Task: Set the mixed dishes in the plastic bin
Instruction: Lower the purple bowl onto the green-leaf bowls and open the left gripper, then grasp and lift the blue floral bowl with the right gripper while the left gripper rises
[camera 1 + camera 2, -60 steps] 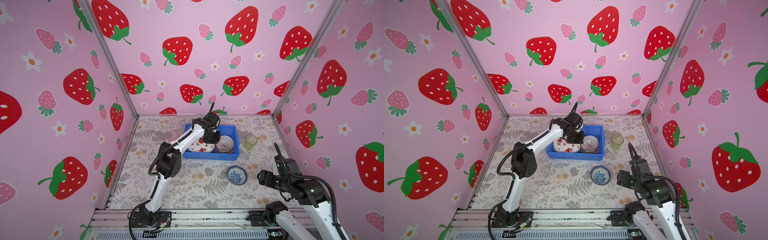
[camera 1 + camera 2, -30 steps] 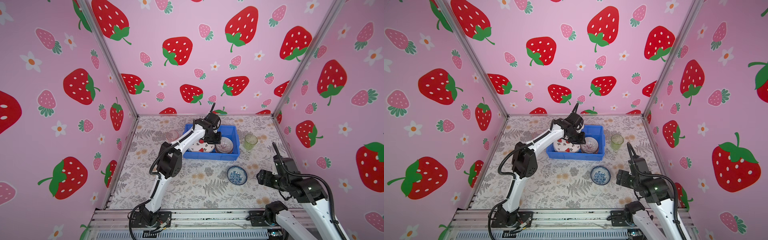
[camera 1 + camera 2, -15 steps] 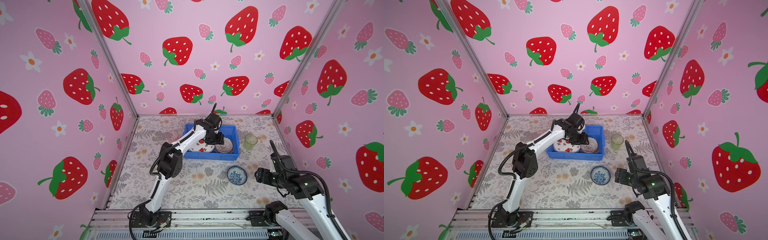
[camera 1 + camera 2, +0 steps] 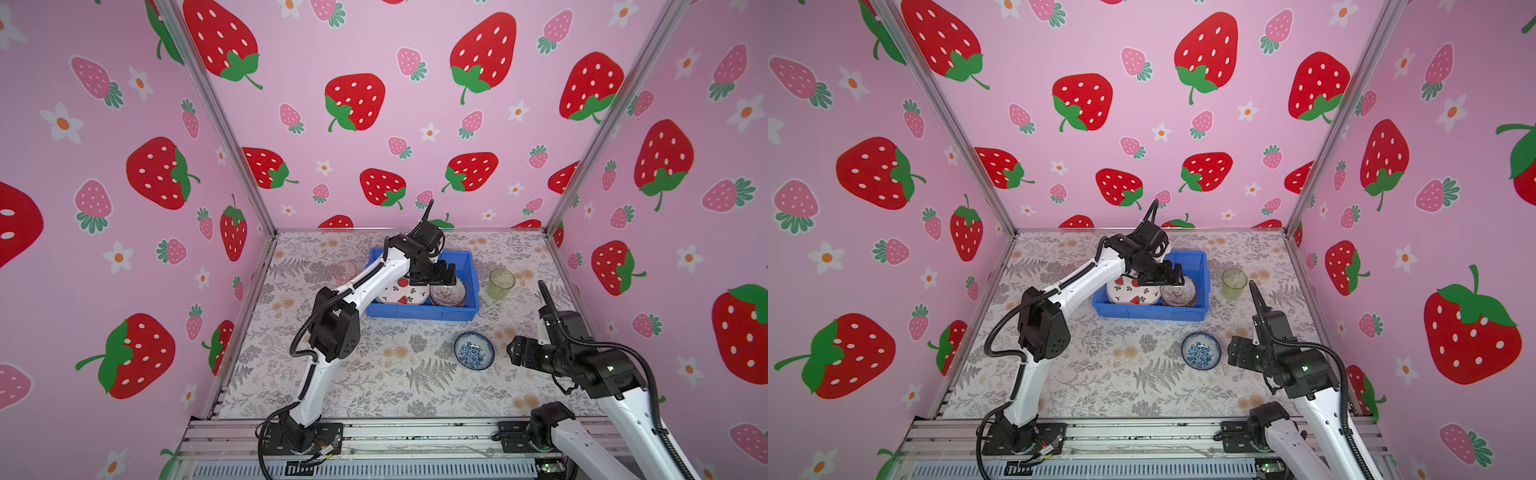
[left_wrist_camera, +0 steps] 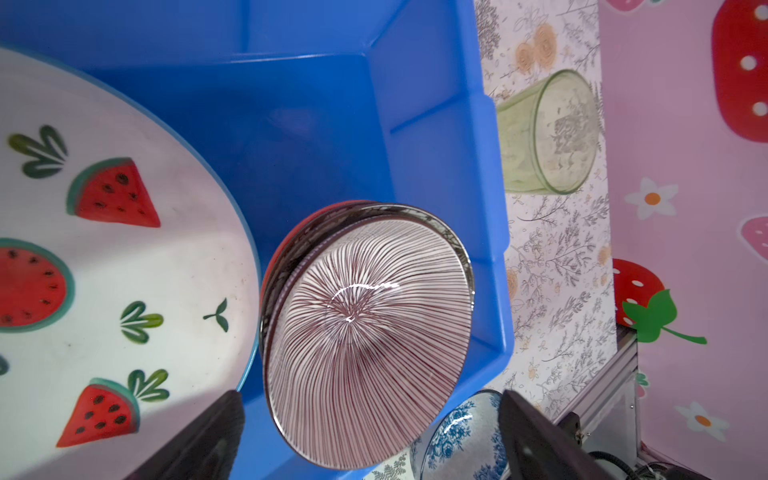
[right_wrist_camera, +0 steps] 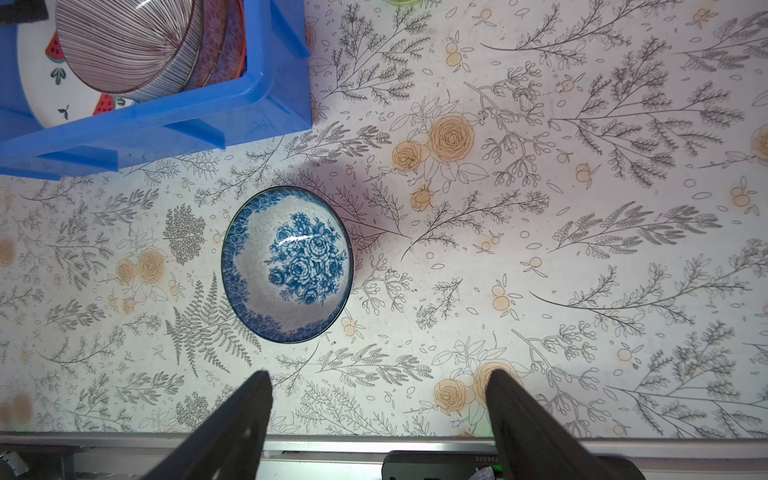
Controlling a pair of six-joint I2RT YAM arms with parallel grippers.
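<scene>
Jaws both wide: left gripper [image 5: 370, 395] spread over striped bowl [image 5: 365, 332], not touching it; right gripper [image 6: 378, 374] empty over mat [image 6: 540, 208], near blue bowl [image 6: 286, 264]. I see only rims of nested bowls [image 6: 220, 41] under striped one. Left arm hides part of plate [image 4: 401, 295]. Tiny print on housing [image 6: 457, 463] unreadable. Bin [image 4: 419, 312] holds plate, bowl stack. Green tumbler [image 4: 501, 282], pink tumbler [image 4: 344, 272], blue bowl outside bin on mat.
</scene>
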